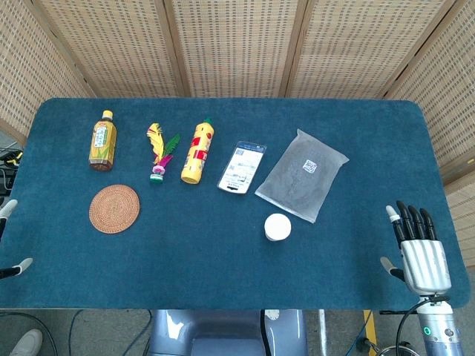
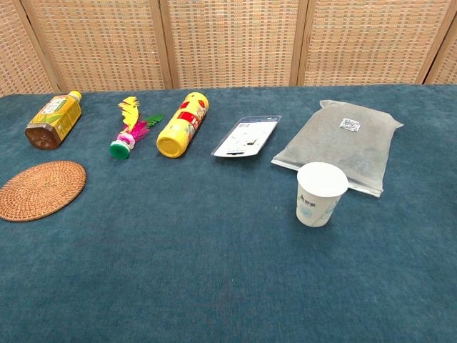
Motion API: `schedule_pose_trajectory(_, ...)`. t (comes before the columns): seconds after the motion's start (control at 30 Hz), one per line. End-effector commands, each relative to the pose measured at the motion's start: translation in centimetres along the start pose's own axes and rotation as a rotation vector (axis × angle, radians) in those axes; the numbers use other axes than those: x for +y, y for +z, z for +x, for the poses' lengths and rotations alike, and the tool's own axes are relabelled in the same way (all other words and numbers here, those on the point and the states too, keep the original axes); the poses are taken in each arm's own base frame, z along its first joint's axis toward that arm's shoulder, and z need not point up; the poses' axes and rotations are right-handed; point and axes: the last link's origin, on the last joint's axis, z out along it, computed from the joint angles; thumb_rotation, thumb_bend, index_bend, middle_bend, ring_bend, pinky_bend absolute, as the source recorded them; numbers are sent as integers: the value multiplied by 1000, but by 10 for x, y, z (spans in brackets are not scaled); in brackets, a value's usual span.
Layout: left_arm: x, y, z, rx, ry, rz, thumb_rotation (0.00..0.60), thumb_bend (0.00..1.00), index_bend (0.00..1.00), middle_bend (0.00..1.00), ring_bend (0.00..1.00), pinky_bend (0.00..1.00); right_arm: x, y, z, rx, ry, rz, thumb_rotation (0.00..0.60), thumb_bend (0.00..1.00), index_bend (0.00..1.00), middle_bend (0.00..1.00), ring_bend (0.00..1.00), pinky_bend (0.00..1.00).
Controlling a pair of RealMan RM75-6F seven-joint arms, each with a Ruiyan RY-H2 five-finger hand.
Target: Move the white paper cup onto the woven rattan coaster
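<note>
The white paper cup stands upright on the blue cloth right of the table's middle, just in front of a grey bag. The round woven rattan coaster lies flat at the left, bare. My right hand hovers at the table's right front edge, fingers straight and apart, holding nothing, well to the right of the cup. Of my left hand only pale fingertips show at the left edge of the head view, left of the coaster. The chest view shows neither hand.
Along the back lie a tea bottle, a feathered shuttlecock, a yellow bottle on its side, a flat white packet and a grey bag. Wicker screens stand behind the blue table.
</note>
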Motion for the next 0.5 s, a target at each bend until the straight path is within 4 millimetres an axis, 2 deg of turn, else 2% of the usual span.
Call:
schedule_pose_trajectory(0.03, 1, 0, 0, -5, 3, -1, 600, 0, 0, 0, 0, 0, 0, 0, 0, 1, -1, 0, 600, 0, 26, 0, 0, 0)
schedule_pose_trajectory(0.13, 1, 0, -1, -10, 3, -1, 600, 0, 0, 0, 0, 0, 0, 0, 0, -5, 0, 1, 600, 0, 29, 0, 0, 0)
schedule_pose_trajectory(0.3, 2, 4, -2, -20, 3, 2, 600, 0, 0, 0, 0, 0, -17, 22, -1, -59, -9, 128, 600, 0, 32, 0, 0, 0)
schedule_pose_trajectory(0.43, 4, 10, -4, -28, 9, 5, 600, 0, 0, 0, 0, 0, -47, 58, 3, -169, 76, 305, 600, 0, 30, 0, 0, 0)
schedule_pose_trajectory(0.5, 4, 12, -6, -39, 19, 11, 600, 0, 0, 0, 0, 0, -59, 86, 0, -245, 141, 369, 600, 0, 29, 0, 0, 0)
